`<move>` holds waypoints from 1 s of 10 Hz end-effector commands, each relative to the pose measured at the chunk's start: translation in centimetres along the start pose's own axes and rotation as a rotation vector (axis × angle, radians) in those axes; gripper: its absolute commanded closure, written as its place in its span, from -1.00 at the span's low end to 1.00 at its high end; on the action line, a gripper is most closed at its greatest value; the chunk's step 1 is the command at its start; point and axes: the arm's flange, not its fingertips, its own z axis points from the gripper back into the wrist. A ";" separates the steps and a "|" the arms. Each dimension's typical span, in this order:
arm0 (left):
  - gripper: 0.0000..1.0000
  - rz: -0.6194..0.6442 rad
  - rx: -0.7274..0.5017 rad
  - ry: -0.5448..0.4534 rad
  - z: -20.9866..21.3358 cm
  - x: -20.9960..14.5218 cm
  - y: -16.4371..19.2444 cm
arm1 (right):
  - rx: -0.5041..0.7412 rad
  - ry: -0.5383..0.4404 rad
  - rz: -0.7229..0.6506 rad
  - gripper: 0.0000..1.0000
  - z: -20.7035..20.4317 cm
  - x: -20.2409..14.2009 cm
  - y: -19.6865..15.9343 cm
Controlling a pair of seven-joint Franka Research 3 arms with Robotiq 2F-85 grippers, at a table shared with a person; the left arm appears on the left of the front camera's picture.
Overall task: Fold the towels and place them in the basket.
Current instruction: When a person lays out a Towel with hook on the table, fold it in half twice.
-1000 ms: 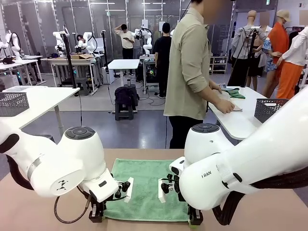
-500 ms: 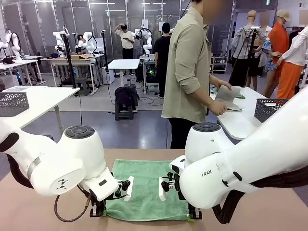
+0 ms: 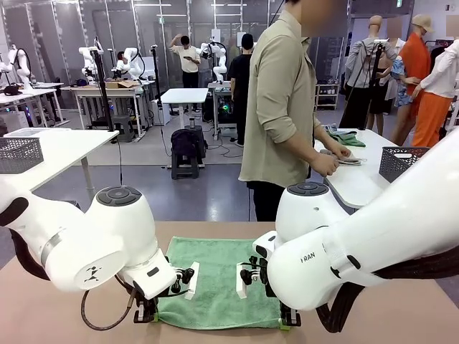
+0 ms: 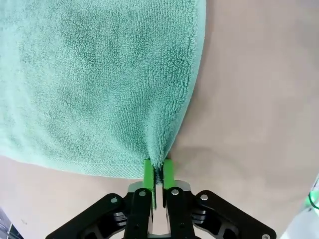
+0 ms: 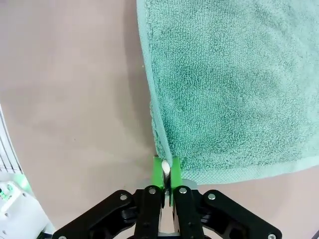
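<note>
- In the front view I am seeing the mint green towel (image 3: 219, 276) lying flat on the desk (image 3: 43, 315), at my near edge.
- The left wrist view is showing the left claw (image 4: 158, 168) pinching one near corner, pads almost together.
- The right wrist view is showing the right claw (image 5: 166, 168) clamping the other near corner.
- The front view is adding a person (image 3: 283, 100) handling a grey cloth (image 3: 344, 159) at another white desk (image 3: 351, 186).

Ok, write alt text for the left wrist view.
The left gripper is shut on a corner of the green towel, pinching the cloth where two edges meet. From there the towel spreads flat, away from the gripper, over a tan table, whose surface shows beside and below it.
</note>
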 end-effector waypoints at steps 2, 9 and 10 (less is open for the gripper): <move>0.86 -0.001 -0.001 0.000 -0.1 0.0 0.0 | 0.002 0.001 0.000 1.00 -0.1 0.0 0.0; 0.83 0.003 0.011 0.014 4.7 -1.1 2.2 | -0.071 0.012 0.033 0.88 3.9 0.2 -1.0; 0.83 -0.002 0.020 0.022 5.9 -1.3 2.6 | -0.086 0.011 0.044 0.88 4.9 0.4 -1.2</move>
